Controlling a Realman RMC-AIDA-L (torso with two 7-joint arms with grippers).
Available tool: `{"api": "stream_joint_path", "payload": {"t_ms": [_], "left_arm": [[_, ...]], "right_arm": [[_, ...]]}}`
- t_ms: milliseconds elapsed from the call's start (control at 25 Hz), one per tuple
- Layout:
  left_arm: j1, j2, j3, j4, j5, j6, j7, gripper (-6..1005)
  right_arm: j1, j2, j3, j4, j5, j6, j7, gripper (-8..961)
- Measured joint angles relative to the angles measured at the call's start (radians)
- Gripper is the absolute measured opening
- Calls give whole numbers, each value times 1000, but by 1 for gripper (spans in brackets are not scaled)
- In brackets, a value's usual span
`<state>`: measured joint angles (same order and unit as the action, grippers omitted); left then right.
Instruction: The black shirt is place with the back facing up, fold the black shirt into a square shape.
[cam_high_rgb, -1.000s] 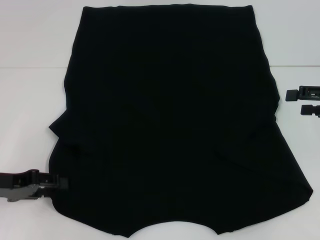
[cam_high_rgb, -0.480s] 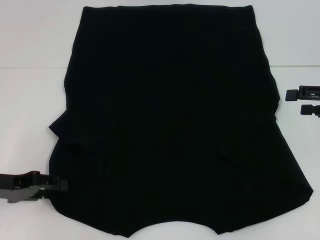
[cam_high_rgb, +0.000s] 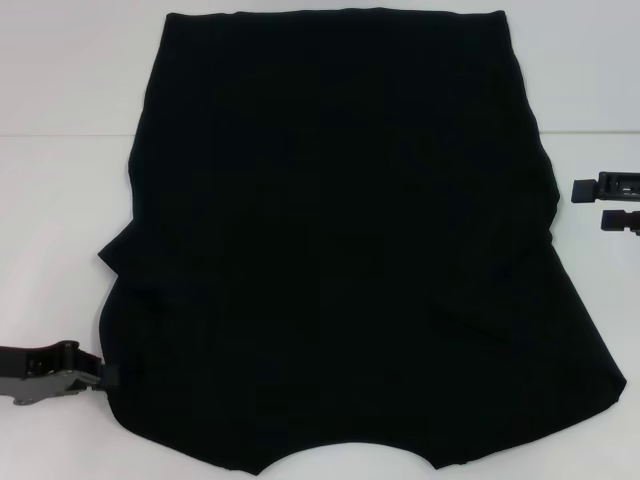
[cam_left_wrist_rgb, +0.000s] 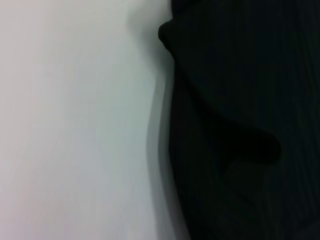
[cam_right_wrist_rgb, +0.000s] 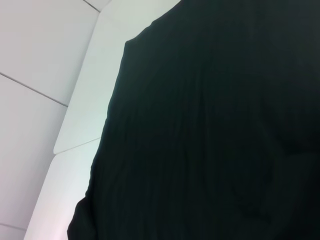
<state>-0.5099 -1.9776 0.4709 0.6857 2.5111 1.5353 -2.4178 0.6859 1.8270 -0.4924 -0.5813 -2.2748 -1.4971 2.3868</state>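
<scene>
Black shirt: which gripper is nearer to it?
Left. The left gripper is at the black shirt's near-left edge; the right gripper sits open, clearly apart, off its right side.

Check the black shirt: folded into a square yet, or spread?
Mostly spread: the black shirt lies flat across the table, both side edges still spread out, not square.

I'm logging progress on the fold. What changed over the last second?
The left hand closed partway, staying at the black shirt's lower left edge. The shirt lies spread as before, and the right hand stays open beside its right edge.
</scene>
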Motion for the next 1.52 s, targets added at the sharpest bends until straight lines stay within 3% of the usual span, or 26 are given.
{"api": "stream_joint_path", "payload": {"t_ms": [240,360,600,920,1200,1520], "left_arm": [[0,1,0,-2,2,4,3,151],[1,7,-7,-5,-18,34,16,28],[-2,37,-21,-45,-84,99,46,29],[-16,39,-21,-56,-86,76,45,28],[-39,44,-17,-90,-80,41,44,28],[-40,45,-20,-94,-81,31,47,29]], "right_arm": [[1,0,0,0,0,-7,0,900],[0,-2,-5,-1,-1,-15,-2,890],[-6,-20,-12,-16,-83,-85,-10,869],[-39,-26,-12,-70,-236,-203,-10,841],[-40,4,-12,-76,-353,-191,-37,817],[-42,17,-12,-69,-363,-152,-29,789]]}}
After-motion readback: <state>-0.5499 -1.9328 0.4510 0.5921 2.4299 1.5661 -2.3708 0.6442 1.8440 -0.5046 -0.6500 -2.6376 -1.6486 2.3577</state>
